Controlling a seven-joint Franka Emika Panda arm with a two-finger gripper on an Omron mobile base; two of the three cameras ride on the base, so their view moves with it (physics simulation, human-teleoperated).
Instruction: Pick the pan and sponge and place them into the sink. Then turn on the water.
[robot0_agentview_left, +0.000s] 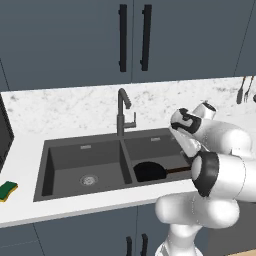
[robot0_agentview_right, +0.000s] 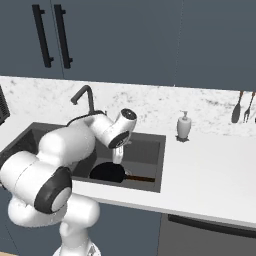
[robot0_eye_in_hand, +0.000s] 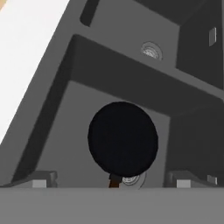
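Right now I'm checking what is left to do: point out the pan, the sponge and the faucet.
pan (robot0_agentview_left: 149, 172), left base view, on its black bowl.
sponge (robot0_agentview_left: 7, 190), left base view, on its green top.
faucet (robot0_agentview_left: 120, 116), left base view, on its upright stem.

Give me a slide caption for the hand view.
Open fingers above the black pan lying in one basin of the dark sink.

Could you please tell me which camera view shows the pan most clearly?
The hand view: the pan lies in full, unobstructed, on the floor of one basin of the sink, with just the handle's start at the bottom. In the left base view and right base view it is smaller, though its handle shows.
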